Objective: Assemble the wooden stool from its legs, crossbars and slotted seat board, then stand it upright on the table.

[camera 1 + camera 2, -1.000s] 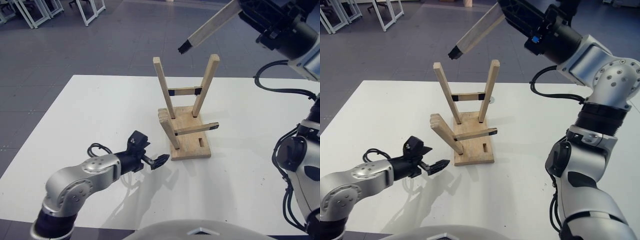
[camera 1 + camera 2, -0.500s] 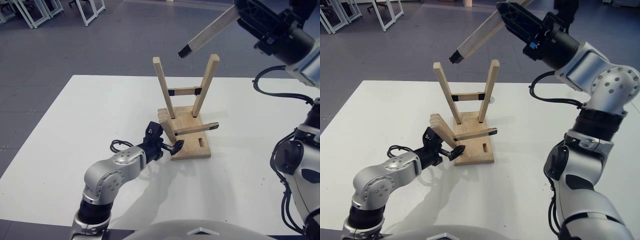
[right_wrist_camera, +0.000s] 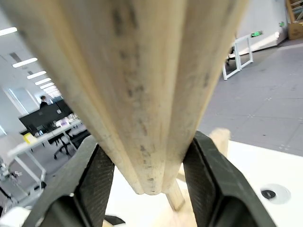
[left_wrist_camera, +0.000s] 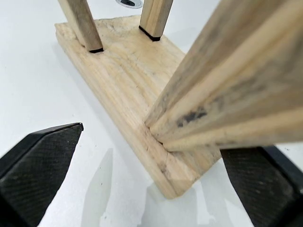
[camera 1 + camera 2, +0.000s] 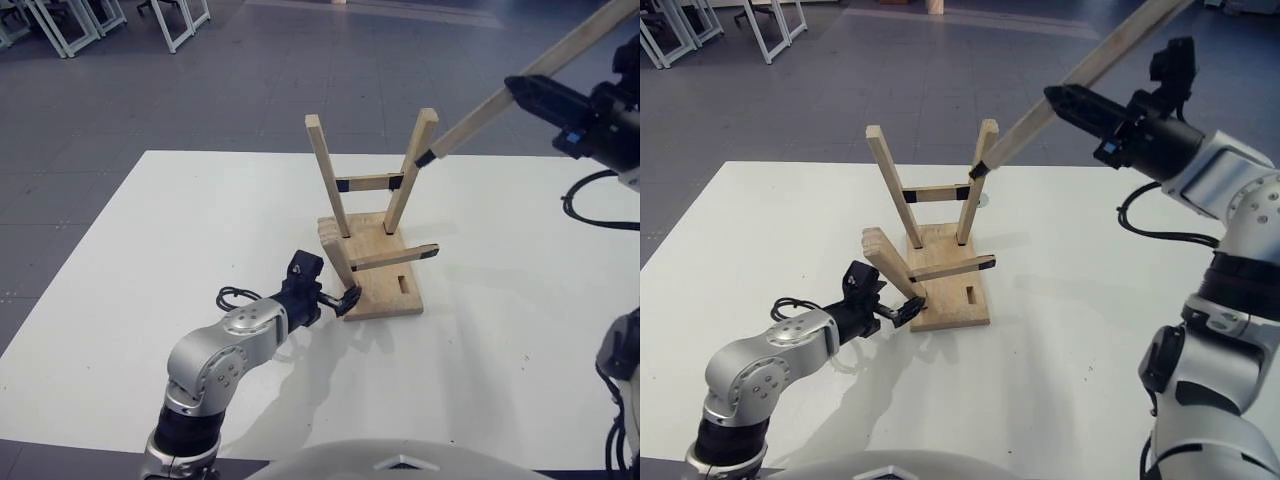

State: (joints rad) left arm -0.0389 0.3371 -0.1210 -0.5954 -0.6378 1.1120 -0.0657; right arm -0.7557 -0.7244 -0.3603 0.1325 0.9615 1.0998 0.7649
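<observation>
Bright, even indoor light from overhead, soft grey shadows on the white table (image 5: 180, 220), ceiling strip lights (image 3: 22, 62) glowing

Right gripper (image 3: 150, 182) clamped on a wooden leg (image 3: 142, 85), black fingers (image 3: 97, 182) pressed against both sides. Past the leg's end: white table (image 3: 255, 165), tip of a second leg (image 3: 219, 138), round cable hole (image 3: 268, 194) in the tabletop. Office desks (image 3: 40, 142) behind.

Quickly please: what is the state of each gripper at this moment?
Left gripper: open, one finger on each side of the tilted leg at the seat board.
Right gripper: closed, holding the loose leg in the air.
</observation>
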